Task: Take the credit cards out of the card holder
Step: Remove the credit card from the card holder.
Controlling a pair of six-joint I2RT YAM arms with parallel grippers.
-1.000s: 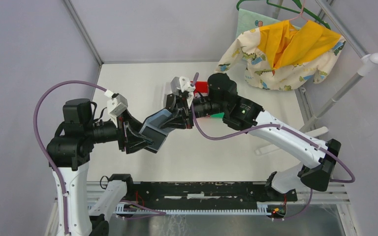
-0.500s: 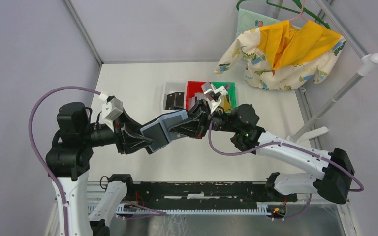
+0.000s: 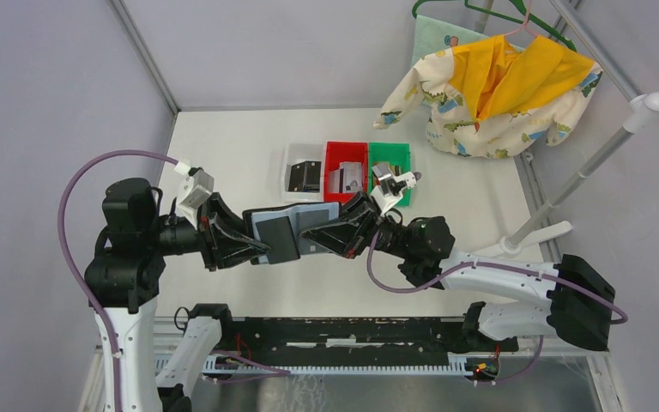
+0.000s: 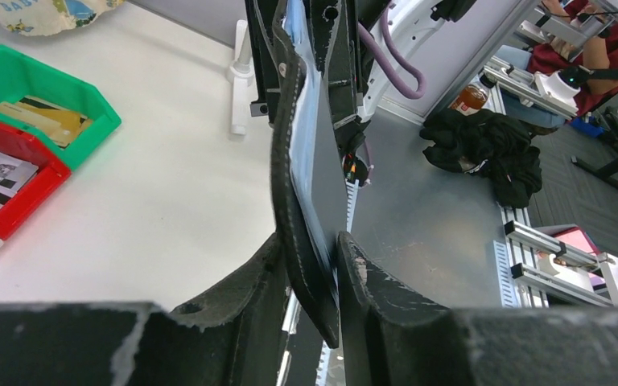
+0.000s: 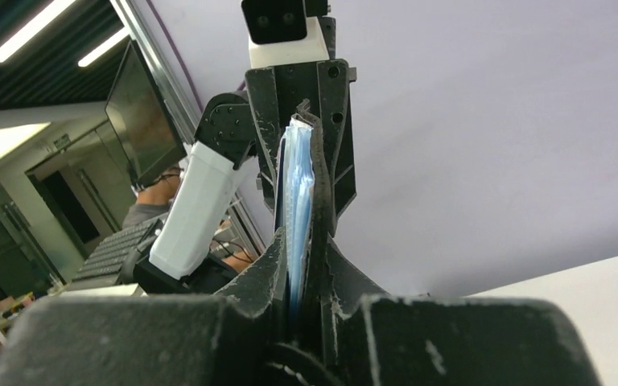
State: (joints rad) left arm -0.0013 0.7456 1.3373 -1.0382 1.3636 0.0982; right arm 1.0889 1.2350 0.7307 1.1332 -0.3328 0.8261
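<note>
The holder (image 3: 296,230) hangs over the near half of the table (image 3: 223,163). The left gripper (image 3: 262,243) pinches one end and the right gripper (image 3: 324,236) pinches the other. It looks light and floppy at its fold, so firm edge grips suit it. Any card inside would be stiff and slick. Beyond, the bins (image 3: 346,146) hold cards (image 3: 347,178), with open tabletop to their left.
</note>
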